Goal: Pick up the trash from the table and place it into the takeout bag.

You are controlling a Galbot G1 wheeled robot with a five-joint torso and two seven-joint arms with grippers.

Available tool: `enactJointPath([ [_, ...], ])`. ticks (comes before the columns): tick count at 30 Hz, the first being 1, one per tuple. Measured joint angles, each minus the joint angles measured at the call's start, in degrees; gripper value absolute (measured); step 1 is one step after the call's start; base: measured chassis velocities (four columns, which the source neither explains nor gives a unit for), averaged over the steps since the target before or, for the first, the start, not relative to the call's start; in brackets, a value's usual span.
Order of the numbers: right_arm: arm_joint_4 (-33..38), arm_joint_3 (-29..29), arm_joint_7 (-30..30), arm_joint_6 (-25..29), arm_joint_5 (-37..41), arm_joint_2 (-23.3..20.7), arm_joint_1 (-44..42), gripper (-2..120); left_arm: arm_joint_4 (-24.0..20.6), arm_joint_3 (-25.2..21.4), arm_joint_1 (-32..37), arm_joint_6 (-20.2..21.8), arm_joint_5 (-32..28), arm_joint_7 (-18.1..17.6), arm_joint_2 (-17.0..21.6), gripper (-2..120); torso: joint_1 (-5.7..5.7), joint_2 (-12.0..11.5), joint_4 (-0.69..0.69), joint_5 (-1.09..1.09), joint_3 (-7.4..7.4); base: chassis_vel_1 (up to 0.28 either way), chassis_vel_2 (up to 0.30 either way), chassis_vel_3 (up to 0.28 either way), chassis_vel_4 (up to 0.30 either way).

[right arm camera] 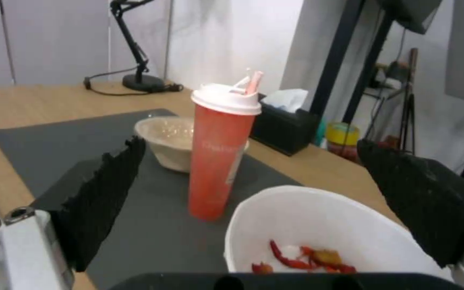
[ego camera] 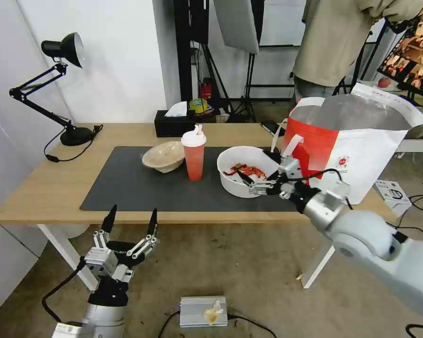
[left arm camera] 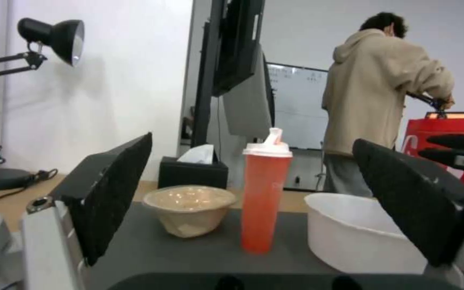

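On the dark mat of the table (ego camera: 42, 197) stand a shallow beige bowl (ego camera: 163, 156), a red cup with a white lid (ego camera: 194, 155) and a large white bowl with red scraps (ego camera: 239, 180). The white-and-red takeout bag (ego camera: 357, 145) stands open at the table's right end. My right gripper (ego camera: 257, 165) hovers open over the white bowl's right side, by the bag. From its wrist, the white bowl (right arm camera: 318, 225) lies just below the spread fingers (right arm camera: 103, 197), with the cup (right arm camera: 218, 161) beyond. My left gripper (ego camera: 132, 216) is open in front of the table's front edge, facing the cup (left arm camera: 262, 201) and beige bowl (left arm camera: 189, 209).
A black desk lamp (ego camera: 61, 94) stands at the table's far left and a black tissue box (ego camera: 174, 124) at the back edge. A person in a beige hoodie (ego camera: 343, 42) stands behind the bag. A silver box (ego camera: 203, 311) and a small white box (ego camera: 392, 191) lie on the floor.
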Motion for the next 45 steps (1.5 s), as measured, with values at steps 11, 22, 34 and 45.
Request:
enactJointPath([
  [11, -6.25, -11.85, -0.54, -5.37, 5.7, 3.55, 12.98, 100, 0.93, -1.07, -0.46, -0.09, -0.77, 1.51, 0.05, 100, 0.0, 0.0, -0.01, 0.0, 0.0, 0.0, 0.0, 0.0, 0.0],
  [22, -11.2, -23.21, -1.54, -12.26, 12.1, 6.3, 26.28, 100, 2.24, -1.35, -0.6, -0.76, -1.19, 3.47, 0.28, 100, 0.0, 0.01, 0.0, 0.0, 0.0, 0.0, 0.0, 0.0, 0.0],
  [34, -14.82, -34.2, -0.38, -23.2, 19.0, 8.68, 40.91, 100, 2.89, -2.45, -0.98, -1.57, -3.07, 4.54, 0.9, 100, 0.0, 0.01, 0.0, 0.01, 0.0, 0.0, 0.0, 0.0, 0.0],
  [45, -18.06, -43.43, -0.51, -29.0, 24.72, 10.09, 50.96, 100, 4.45, -2.62, -1.43, -2.24, -4.34, 5.16, 1.71, 100, 0.0, 0.01, -0.01, 0.0, -0.01, 0.0, 0.0, 0.0, 0.0],
])
